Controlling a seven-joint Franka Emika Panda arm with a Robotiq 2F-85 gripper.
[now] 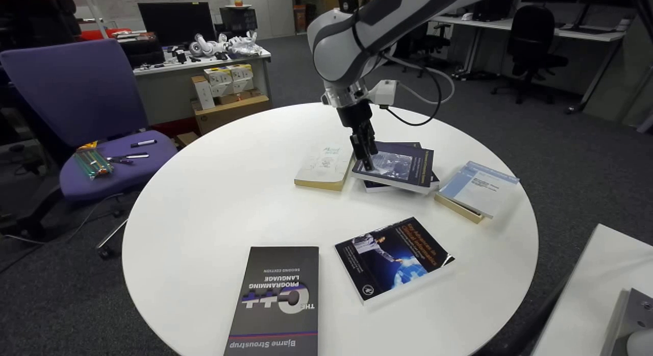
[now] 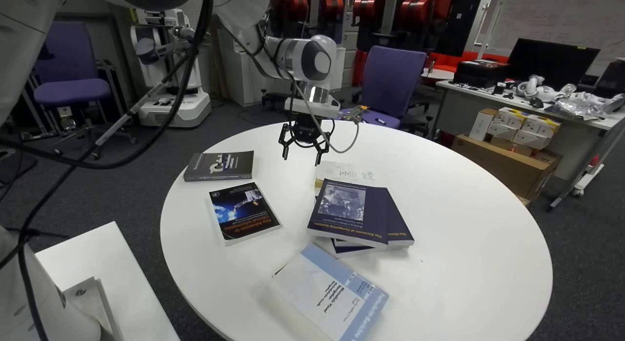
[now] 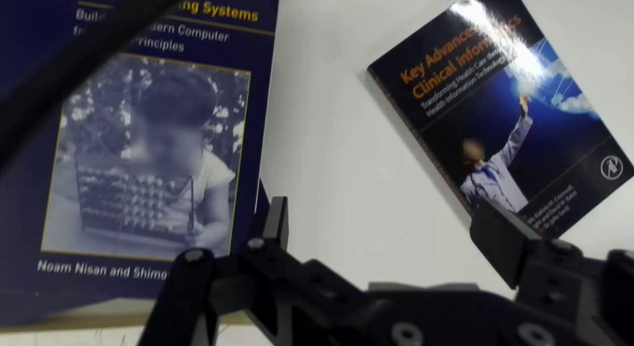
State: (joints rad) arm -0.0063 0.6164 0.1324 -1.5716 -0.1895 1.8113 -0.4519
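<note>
Currently, jaws set wide and gripping nothing

Leftmost in an exterior view stands a purple chair [image 1: 76, 96], a plastic bag [image 1: 93, 163] and a marker [image 1: 143, 143] on its seat. At the near edge of the round white worktop [image 1: 204, 218] lies a grey C++ book [image 1: 278, 305], title upside down. Toward the far edge a white paperback [image 1: 324, 167] sits just beside the stack of dark blue books [image 1: 395, 164], crowding its left side. Farther right, between the middle and the near edge, is a black book [image 1: 393, 259], "Key Advances in Clinical Informatics". By the right edge a pale blue and white book [image 1: 474, 187] flanks the stack's other side.

The stack lies right of the worktop's middle, toward the far edge, its volumes askew. In the wrist view, its top book [image 3: 148, 152] is leftmost: yellow title, framed blue-tinted photo of a person with an abacus, a dark blurred strip [image 3: 84, 63] across part of the lettering. Next come the jaws, well apart above the worktop, white surface showing between them; one fingertip [image 3: 276, 222] shows beside the stack's edge, the other in front of the black book's corner.
</note>
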